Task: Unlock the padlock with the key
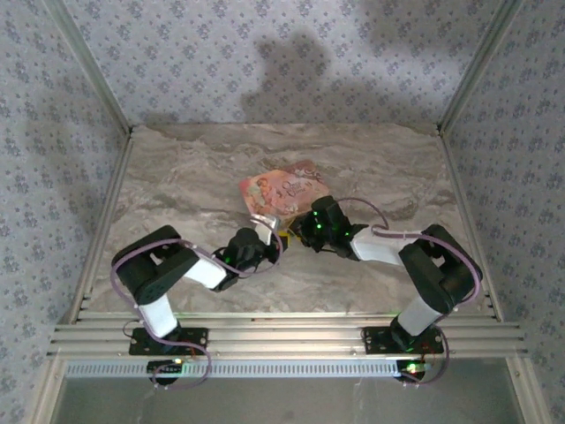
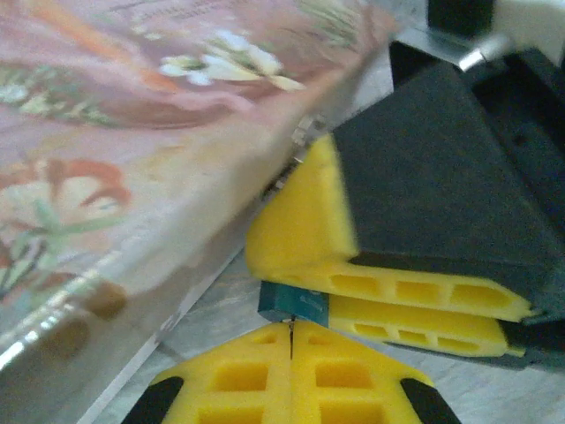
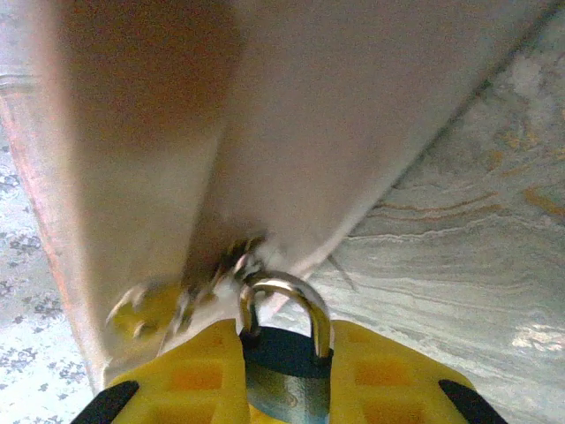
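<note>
At the near edge of the pink box (image 1: 284,188), both arms were nose to nose over the lock. The right gripper (image 3: 284,393) was clamped on the padlock (image 3: 284,364), its blue body pinched between the yellow fingers. The thin shackle (image 3: 284,296) pointed up, threaded through the box's little metal hasp (image 3: 231,265). So the padlock sat right against the box's side, close over the marble table (image 3: 459,265).

The left gripper (image 2: 291,353) sat just beside the lock's body, tips nearly touching it, jaws pressed fully together. A thin dark sliver (image 2: 291,329) stood in the seam, aimed at the padlock. Key or not, I couldn't tell.

To my eye the step in hand was the insertion. Doing it well would mean the right side holding the body dead steady, keyhole squarely facing the left. The left should line up along the lock's axis, go in gently, and turn only once seated. Any skew and the tip would skid off or drag the box.
</note>
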Robot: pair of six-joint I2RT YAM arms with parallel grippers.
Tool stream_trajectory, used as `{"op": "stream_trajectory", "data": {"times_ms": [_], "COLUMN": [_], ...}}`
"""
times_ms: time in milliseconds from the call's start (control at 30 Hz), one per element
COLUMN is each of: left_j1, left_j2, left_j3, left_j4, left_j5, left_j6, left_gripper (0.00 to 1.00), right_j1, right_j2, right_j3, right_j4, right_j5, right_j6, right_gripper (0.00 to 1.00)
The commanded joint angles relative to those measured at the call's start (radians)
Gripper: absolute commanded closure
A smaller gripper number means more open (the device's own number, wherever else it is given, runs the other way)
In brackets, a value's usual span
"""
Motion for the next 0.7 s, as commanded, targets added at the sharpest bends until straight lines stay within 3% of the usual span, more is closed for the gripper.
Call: {"op": "stream_trajectory", "data": {"times_ms": [0, 100, 333, 433, 567, 667], "left_j1": [-0.074, -0.085, -0.085, -0.085, -0.082, -0.077], "left_j2": [-0.045, -0.027, -0.010, -0.027, -0.029, -0.024], "left_j3": [0.074, 0.046, -0.010, -0.013, 0.000, 0.007], "left_j4": [-0.183, -0.156, -0.051, -0.049, -0.067, -0.073], "left_j5": [-0.052, -0.083, -0.112, -0.127, -0.130, -0.130], "left_j6": [0.313, 0.343, 0.263, 0.269, 0.267, 0.254], "left_gripper": [1.00, 1.00, 1.00, 1.00, 1.00, 1.00], "right_j1": [0.018, 0.018, 0.024, 0.029, 0.030, 0.029], "right_j2": [-0.026, -0.012, 0.001, 0.004, -0.004, -0.019], "right_j3": [0.054, 0.060, 0.059, 0.061, 0.057, 0.054], "right_j4": [0.010, -0.004, -0.017, -0.017, -0.021, -0.033], "right_j5": [-0.106, -0.118, -0.103, -0.100, -0.083, -0.069], "right_j6": [-0.024, -0.033, -0.051, -0.056, -0.056, -0.060], "right_gripper": [1.00, 1.00, 0.92, 0.77, 0.49, 0.43]}}
